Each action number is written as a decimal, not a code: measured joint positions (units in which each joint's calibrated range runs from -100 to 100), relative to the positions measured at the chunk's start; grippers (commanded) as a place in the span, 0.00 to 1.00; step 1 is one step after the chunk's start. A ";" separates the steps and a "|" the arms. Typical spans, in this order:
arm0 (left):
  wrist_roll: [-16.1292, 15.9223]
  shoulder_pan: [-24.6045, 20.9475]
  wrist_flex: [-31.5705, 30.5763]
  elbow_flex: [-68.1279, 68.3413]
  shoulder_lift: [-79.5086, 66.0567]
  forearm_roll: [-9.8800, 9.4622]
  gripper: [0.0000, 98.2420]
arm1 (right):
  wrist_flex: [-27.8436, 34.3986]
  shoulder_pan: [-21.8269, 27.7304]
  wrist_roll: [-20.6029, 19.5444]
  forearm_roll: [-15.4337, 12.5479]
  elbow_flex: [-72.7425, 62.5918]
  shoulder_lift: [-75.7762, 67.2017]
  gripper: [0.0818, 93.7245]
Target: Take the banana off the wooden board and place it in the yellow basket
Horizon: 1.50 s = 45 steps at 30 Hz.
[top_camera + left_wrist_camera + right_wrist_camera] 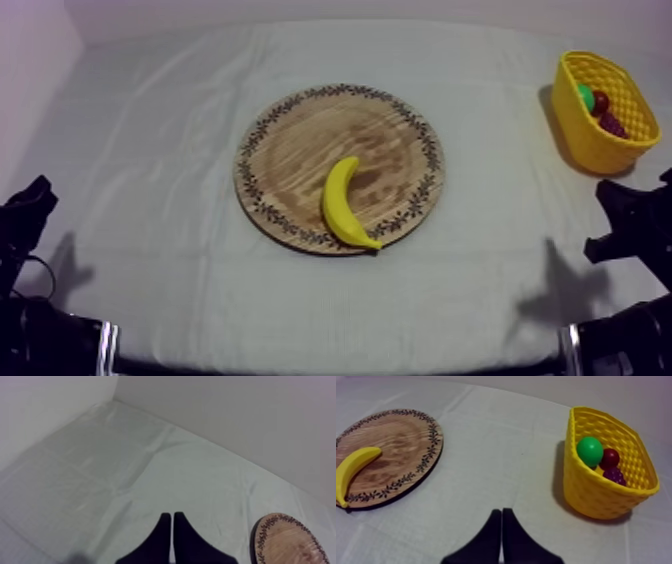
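Yellow curved banana [340, 200] on round grained wooden board [300, 150]

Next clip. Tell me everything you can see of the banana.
The banana is a smooth, bright yellow toy, plastic-looking, whole and unpeeled, curved in one arc with a small dark tip at its near end. It lies flat on the near half of the wooden board, its dark tip reaching the patterned rim. Only the board touches it.
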 measured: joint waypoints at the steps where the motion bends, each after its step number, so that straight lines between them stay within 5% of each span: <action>1: 0.00 0.00 0.00 0.00 0.00 0.00 0.00 | 0.00 0.00 0.00 0.00 0.00 0.00 0.00; 28: 0.00 0.00 0.00 0.00 0.00 0.00 0.00 | -1.04 -1.18 4.98 0.02 0.00 -2.31 0.00; 40: 0.00 0.00 0.00 0.00 0.00 0.00 0.00 | -2.49 -1.29 -3.56 9.25 -4.34 5.36 0.00; 45: 0.00 0.00 0.00 0.00 0.00 0.00 0.00 | 0.41 -1.04 -6.60 10.59 -9.93 10.98 0.00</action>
